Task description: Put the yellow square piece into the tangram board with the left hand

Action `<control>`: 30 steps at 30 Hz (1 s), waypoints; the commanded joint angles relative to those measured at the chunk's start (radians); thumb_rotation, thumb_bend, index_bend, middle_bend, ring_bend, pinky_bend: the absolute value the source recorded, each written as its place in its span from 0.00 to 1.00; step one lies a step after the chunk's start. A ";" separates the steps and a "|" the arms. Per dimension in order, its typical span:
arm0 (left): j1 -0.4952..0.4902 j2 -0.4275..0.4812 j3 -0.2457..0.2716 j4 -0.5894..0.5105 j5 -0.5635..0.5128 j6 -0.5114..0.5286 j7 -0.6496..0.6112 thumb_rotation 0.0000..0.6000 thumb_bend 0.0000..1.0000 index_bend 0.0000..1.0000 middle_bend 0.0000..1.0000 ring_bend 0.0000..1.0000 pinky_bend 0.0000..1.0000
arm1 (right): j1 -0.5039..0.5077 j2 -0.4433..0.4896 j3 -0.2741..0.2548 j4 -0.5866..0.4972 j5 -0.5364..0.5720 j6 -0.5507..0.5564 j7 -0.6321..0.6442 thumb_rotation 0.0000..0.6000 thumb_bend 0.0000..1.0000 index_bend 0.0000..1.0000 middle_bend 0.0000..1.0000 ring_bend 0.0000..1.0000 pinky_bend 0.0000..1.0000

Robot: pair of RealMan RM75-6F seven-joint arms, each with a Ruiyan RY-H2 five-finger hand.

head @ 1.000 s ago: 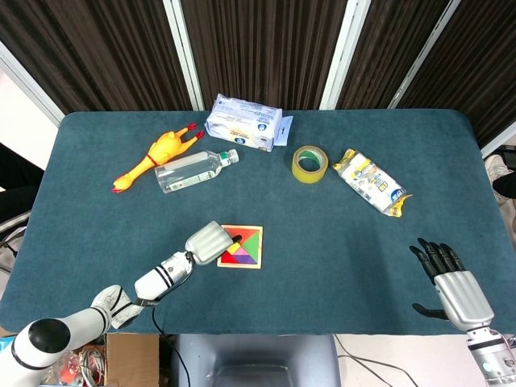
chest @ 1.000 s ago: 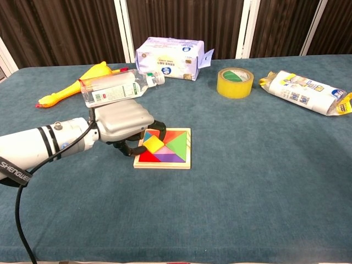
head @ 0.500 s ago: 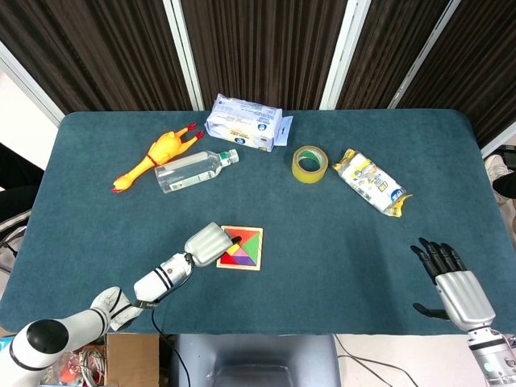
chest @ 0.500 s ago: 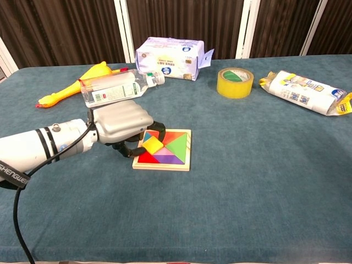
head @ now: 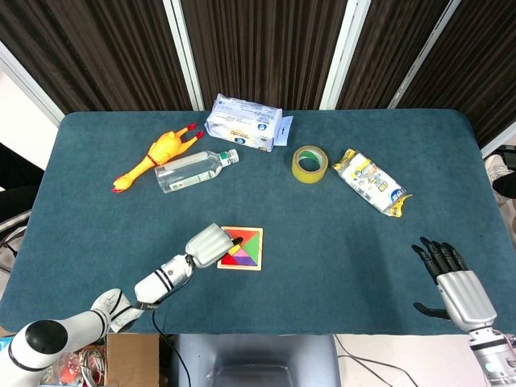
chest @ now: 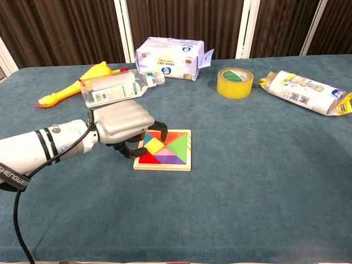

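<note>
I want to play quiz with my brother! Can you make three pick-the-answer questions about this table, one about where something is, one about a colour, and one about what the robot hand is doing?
1. Where is the rubber chicken?
A. Beside the water bottle
B. Inside the tape roll
C. On the tangram board

2. What colour is the tape roll?
A. Blue
B. Yellow
C. Red

3. What is the left robot hand doing?
A. Lying flat far from everything
B. Holding the water bottle
C. Letting go of the yellow square piece at the tangram board

Answers:
1. A, the chicken lies right next to the bottle at the far left of the table.
2. B, the roll is plainly yellow in both views.
3. C, its fingers are opening around the yellow square over the board's left side.
</note>
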 commanded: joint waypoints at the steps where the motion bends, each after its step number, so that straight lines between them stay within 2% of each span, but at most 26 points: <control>1: -0.001 0.000 -0.002 0.000 -0.002 -0.003 0.001 1.00 0.39 0.35 1.00 1.00 1.00 | -0.001 0.000 0.000 0.001 -0.001 0.001 0.002 1.00 0.15 0.00 0.00 0.00 0.00; 7: -0.003 0.015 -0.010 -0.023 0.000 0.012 0.001 1.00 0.39 0.34 1.00 1.00 1.00 | 0.000 -0.001 0.000 0.002 -0.003 0.000 0.002 1.00 0.15 0.00 0.00 0.00 0.00; 16: 0.015 0.062 -0.021 -0.123 -0.024 0.015 0.037 1.00 0.38 0.34 1.00 1.00 1.00 | -0.002 -0.001 -0.007 -0.002 -0.020 0.008 0.000 1.00 0.15 0.00 0.00 0.00 0.00; 30: 0.025 0.019 -0.046 -0.089 -0.088 -0.050 0.097 1.00 0.38 0.25 1.00 1.00 1.00 | -0.001 0.007 -0.004 0.000 -0.014 0.006 0.017 1.00 0.15 0.00 0.00 0.00 0.00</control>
